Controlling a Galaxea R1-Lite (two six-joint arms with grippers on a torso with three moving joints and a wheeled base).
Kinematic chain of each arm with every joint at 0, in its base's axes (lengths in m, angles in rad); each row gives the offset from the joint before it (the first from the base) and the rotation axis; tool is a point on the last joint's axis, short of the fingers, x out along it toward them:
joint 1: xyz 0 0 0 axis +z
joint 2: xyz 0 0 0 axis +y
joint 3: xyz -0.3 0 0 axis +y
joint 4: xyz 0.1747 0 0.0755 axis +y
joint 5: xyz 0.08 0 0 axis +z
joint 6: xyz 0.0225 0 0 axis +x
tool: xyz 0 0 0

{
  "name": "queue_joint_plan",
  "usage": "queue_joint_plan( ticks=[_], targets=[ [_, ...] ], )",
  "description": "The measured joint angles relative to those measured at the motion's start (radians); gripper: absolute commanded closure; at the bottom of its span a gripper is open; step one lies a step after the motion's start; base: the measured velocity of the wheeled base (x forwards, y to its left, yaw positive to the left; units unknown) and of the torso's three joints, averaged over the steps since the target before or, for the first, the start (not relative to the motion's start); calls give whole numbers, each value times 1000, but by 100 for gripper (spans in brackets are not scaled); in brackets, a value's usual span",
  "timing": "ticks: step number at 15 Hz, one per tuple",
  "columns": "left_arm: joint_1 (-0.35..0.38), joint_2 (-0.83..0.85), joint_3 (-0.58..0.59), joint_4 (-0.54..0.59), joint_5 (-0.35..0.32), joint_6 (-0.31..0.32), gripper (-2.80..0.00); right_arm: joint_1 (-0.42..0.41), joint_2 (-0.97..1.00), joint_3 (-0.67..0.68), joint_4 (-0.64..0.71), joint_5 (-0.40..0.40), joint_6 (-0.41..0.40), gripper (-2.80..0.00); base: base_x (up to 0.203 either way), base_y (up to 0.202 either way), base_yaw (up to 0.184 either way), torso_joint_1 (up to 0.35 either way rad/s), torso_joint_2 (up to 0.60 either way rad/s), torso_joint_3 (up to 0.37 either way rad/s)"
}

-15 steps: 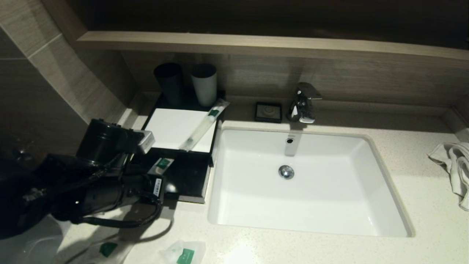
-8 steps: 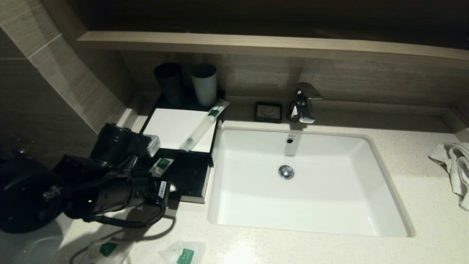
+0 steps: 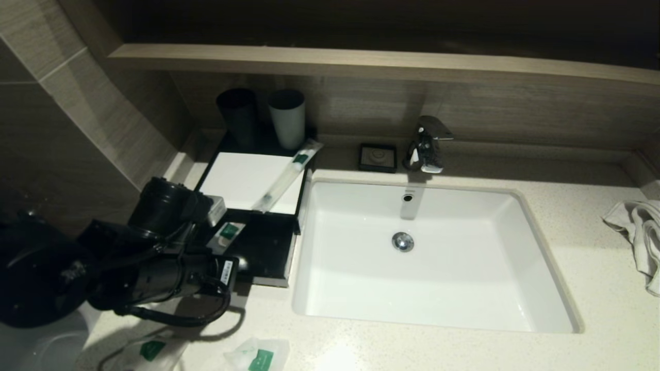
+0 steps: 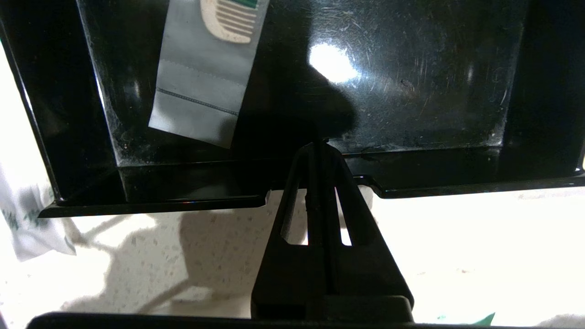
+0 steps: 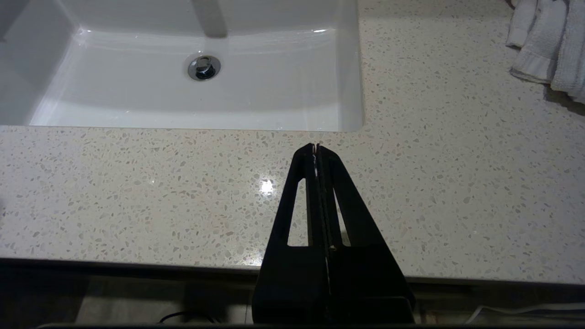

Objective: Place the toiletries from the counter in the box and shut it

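Two pouches [image 3: 149,351] still lie on the counter [image 3: 464,350] on the near side of the box [image 3: 252,178], one under the left arm's shadow and its twin [image 3: 260,357] just right of it, so pushing the drawer [image 3: 265,252] shut now would leave them out. Nearer the box, the left gripper [image 4: 318,142] has its fingers pressed together with nothing between them, the tips right at the notch in the drawer's front lip — whether they touch it I cannot tell. Inside the open drawer one long packet [image 4: 208,68] with a comb showing through lies toward the left side; if the closed tips nudge the lip, I would expect the drawer to slide under the white top panel and the job to end half done. A hard or off-centre shove could also skew the whole box toward the two cups [image 3: 263,121] standing at its back edge. On top of the box a second long packet [image 3: 286,175] lies slantwise, its far end overhanging the right edge; a jolt might tip it toward the sink [image 3: 536,232] right of the box. Well right of the box, the right gripper [image 5: 316,147] hangs parked over bare counter near the sink's front rim, fingers shut on nothing — no threat from there. Farthest right, the towel [image 3: 637,237] is no concern.
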Motion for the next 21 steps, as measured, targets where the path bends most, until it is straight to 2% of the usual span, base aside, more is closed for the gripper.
queue_joint_plan(
  ticks=[21],
  targets=[
    [-8, -86, 65, 67, -1, 0, 0, 0, 0, 0, 0, 0, 0, 0, 0, 0, 0, 0, 0, 0]
  ],
)
